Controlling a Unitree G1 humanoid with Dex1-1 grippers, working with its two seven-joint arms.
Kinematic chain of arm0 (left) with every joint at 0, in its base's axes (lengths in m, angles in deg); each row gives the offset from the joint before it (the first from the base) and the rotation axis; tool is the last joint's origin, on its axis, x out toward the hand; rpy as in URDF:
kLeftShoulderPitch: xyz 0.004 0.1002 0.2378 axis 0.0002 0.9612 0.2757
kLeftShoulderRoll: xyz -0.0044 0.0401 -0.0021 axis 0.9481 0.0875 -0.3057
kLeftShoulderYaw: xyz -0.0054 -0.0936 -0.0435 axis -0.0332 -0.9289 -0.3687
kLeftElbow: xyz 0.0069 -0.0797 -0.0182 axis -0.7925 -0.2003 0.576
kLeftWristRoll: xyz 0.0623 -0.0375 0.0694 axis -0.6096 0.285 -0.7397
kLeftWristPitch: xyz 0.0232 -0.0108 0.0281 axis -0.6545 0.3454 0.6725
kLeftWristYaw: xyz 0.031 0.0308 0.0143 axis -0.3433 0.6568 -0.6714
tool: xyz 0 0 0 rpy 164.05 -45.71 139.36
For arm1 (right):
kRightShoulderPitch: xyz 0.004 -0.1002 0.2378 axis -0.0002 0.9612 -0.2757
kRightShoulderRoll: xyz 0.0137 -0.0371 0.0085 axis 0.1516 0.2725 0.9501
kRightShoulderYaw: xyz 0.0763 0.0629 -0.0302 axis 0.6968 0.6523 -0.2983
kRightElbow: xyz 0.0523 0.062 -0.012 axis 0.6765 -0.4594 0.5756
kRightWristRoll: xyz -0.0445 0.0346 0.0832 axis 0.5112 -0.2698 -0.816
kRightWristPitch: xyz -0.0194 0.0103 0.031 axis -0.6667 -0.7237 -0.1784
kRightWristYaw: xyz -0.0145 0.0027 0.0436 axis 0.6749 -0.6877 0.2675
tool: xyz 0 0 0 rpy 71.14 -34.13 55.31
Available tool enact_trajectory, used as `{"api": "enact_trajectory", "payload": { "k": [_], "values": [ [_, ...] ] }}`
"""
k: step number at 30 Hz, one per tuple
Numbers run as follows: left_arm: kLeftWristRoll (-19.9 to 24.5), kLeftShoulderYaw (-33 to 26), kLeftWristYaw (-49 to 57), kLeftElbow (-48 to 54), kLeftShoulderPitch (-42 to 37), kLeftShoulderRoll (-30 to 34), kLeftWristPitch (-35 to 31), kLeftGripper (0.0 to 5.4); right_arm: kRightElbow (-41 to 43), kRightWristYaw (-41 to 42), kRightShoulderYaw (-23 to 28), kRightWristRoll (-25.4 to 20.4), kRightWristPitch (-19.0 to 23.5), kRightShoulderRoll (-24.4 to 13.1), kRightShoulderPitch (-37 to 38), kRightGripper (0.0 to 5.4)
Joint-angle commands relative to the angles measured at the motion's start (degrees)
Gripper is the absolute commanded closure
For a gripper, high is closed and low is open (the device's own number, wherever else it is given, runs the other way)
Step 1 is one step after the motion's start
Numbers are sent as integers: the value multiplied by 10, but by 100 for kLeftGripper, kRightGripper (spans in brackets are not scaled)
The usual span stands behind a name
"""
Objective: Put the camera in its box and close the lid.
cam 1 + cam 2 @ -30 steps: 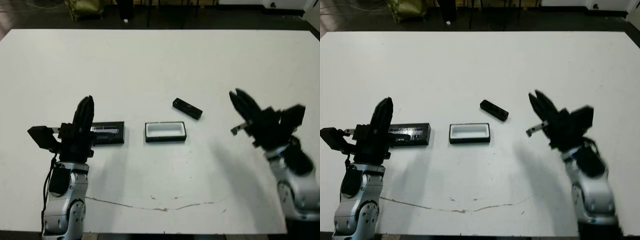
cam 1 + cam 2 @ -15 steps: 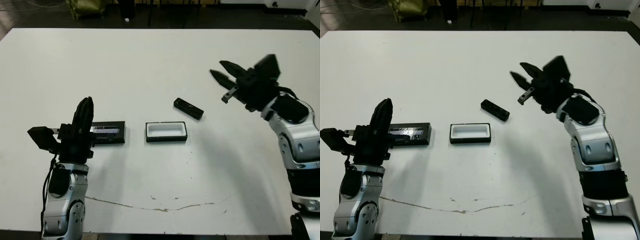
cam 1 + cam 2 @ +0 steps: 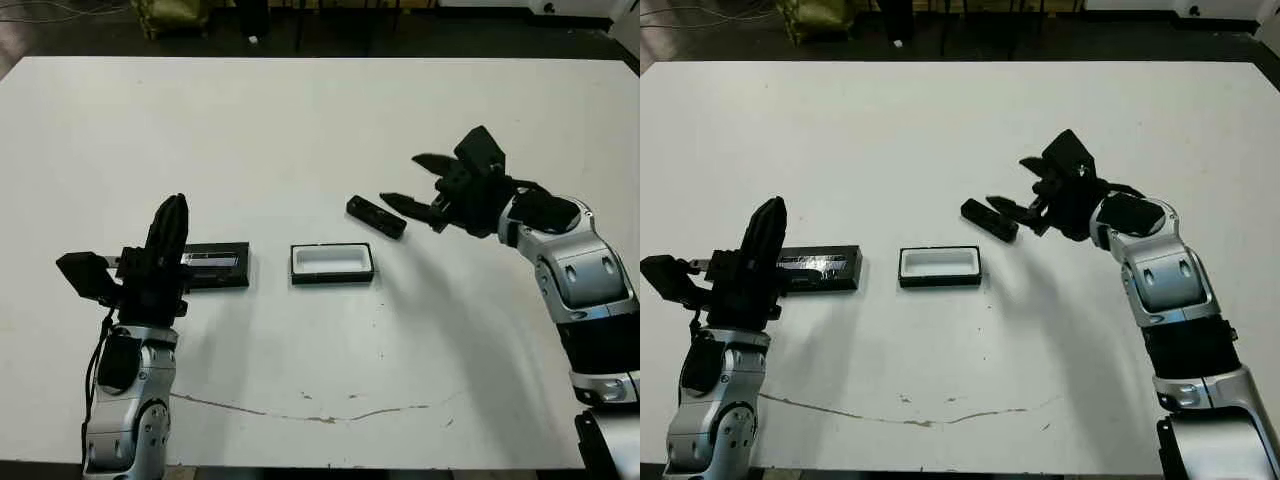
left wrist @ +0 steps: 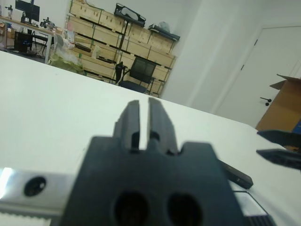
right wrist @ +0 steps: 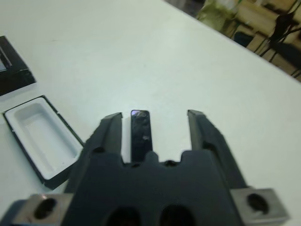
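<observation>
The camera (image 3: 376, 217), a slim black bar, lies slanted on the white table just behind and right of the box (image 3: 332, 263), a black tray with a white lining. Left of the box lies the flat black lid (image 3: 218, 266) with its silvery stripe. My right gripper (image 3: 398, 178) is open at the camera's right end. In the right wrist view the camera (image 5: 141, 134) sits between its spread fingers (image 5: 110, 134), nearer one of them, with the box (image 5: 43, 137) off to one side. My left gripper (image 3: 168, 225) is held level and shut over the lid's left end, holding nothing.
A thin dark crack line (image 3: 320, 416) runs across the table near the front edge. Beyond the far edge are dark floor and an olive bag (image 3: 170, 14). The left wrist view shows shelves of crates (image 4: 117, 35) and a chair (image 4: 140, 75) past the table.
My right arm swung up from the front right, then came left and down, so its open fingers are now near the camera's right end, still above it. The left arm, box, lid and camera stayed put.
</observation>
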Motion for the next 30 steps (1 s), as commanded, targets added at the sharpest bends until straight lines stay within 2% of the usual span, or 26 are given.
{"api": "enact_trajectory", "payload": {
  "k": [1, 8, 9, 15, 19, 23, 26, 30],
  "values": [
    [1, -1, -4, -13, 6, 3, 1, 540, -32, 21, -1, -5, -7, -2, -9, 261],
    [-2, 0, 0, -11, 7, 3, -2, 540, -64, 46, -6, 1, -28, -2, -13, 110],
    [-2, 0, -1, -12, 7, 3, -1, 540, -67, 47, -6, 1, -29, -1, -13, 101],
    [-1, 0, -2, -11, 8, 3, -1, 540, -81, 47, -8, 3, -30, 4, -15, 115],
    [1, 0, -1, -9, 9, 3, -6, 540, -97, 49, -11, 8, -42, 7, -19, 148],
    [0, 0, -1, -8, 10, 4, -6, 540, -104, 48, -17, 18, -48, 8, -21, 132],
    [0, 0, -3, -10, 9, 4, -3, 540, -114, 51, -18, 18, -51, 11, -24, 86],
    [-6, 0, 0, -12, 9, 5, -1, 540, -134, 55, -20, 18, -54, 15, -29, 54]
  ]
}}
